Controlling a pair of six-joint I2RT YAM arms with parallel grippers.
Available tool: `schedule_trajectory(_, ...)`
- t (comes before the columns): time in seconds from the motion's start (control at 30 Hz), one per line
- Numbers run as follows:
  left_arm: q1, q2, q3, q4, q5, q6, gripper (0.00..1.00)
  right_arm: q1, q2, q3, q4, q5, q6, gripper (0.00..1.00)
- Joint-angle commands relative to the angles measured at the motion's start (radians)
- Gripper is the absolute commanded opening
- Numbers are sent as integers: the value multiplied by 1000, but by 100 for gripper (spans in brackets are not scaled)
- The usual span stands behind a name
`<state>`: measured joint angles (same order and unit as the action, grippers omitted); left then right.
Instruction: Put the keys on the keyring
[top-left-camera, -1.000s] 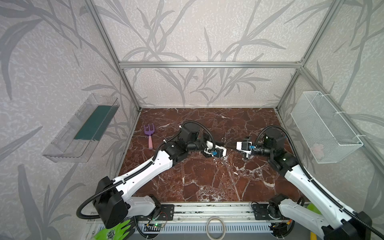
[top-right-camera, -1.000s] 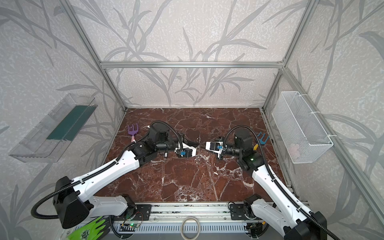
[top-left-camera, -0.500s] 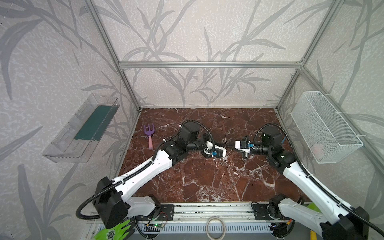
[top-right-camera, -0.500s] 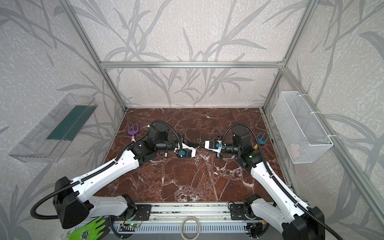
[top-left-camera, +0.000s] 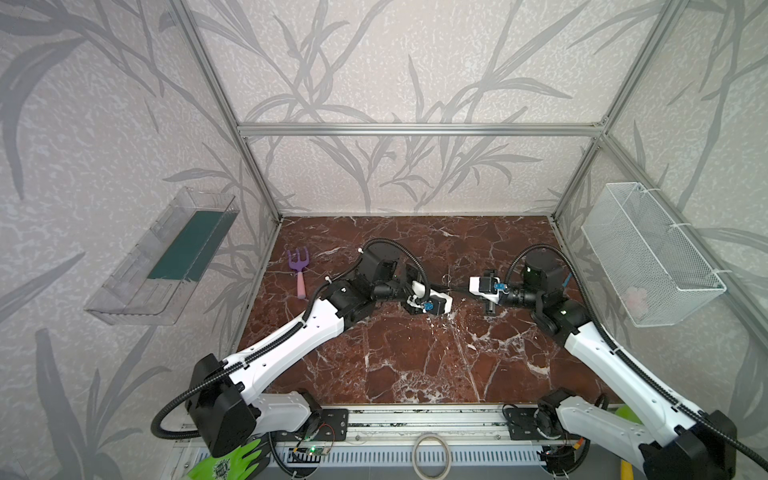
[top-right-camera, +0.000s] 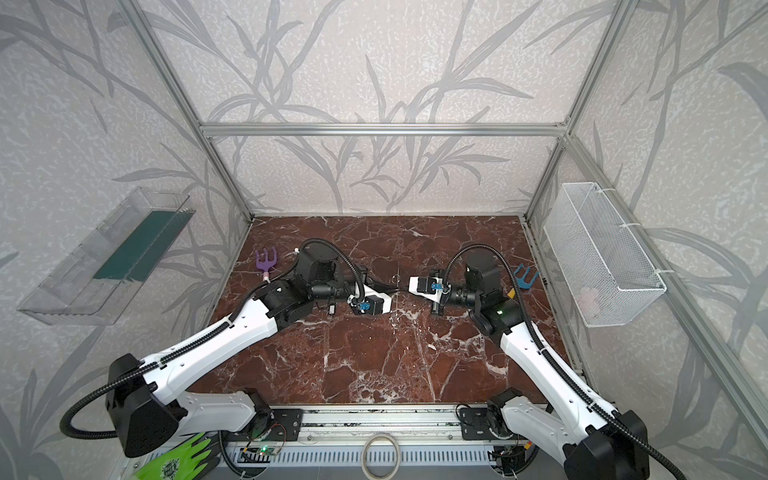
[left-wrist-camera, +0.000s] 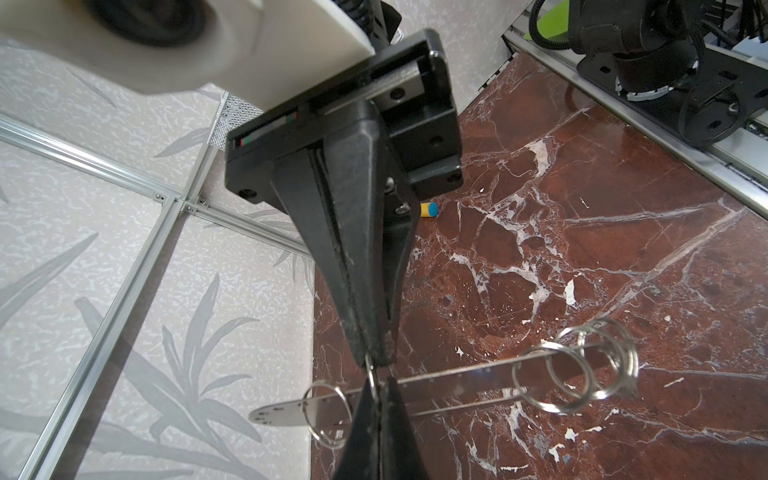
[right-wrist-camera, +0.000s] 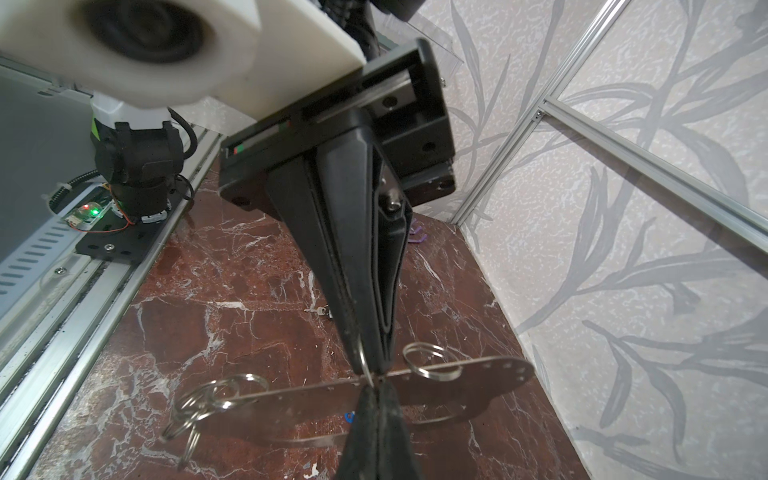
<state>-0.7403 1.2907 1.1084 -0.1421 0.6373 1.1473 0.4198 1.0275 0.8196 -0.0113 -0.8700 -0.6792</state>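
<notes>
- The keyring hangs up in the air, well away from the purple fork, past the left arm.
- The left gripper is pinched tight on the keyring's edge.
- The right gripper is pinched tight too, at the same spot. It looks like it nips one small loop there.
- I see no key on the loops. One key, with a dark head, lies on the floor between the fork and the keyring.
- A bit of blue shows through the keyring's big hole. I think it is the other key.
- To do this well, one gripper should hold the keyring flat and not shake. The other can then let go softly and fetch a key.
- Do not tug both ways. The loops are thin and may slip.
</notes>
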Motion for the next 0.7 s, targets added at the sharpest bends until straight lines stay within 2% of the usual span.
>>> schedule_trajectory(0.0,-15,-4,34,51,55,-9,0,38,6,-10,50,89,21,0)
schedule_trajectory(0.23,-19,4,34,75,63,-33,0,88,-6,-38,107,225,8,0)
schedule_trajectory(0.3,-18,4,34,80,67,-74,0,100,-9,-43,112,242,-3,0)
schedule_trajectory(0.5,-19,10,33,97,68,-97,0,145,0,-33,63,316,-71,0)
schedule_trajectory(0.67,-17,10,30,87,37,-103,0,151,-11,-44,70,362,-74,2)
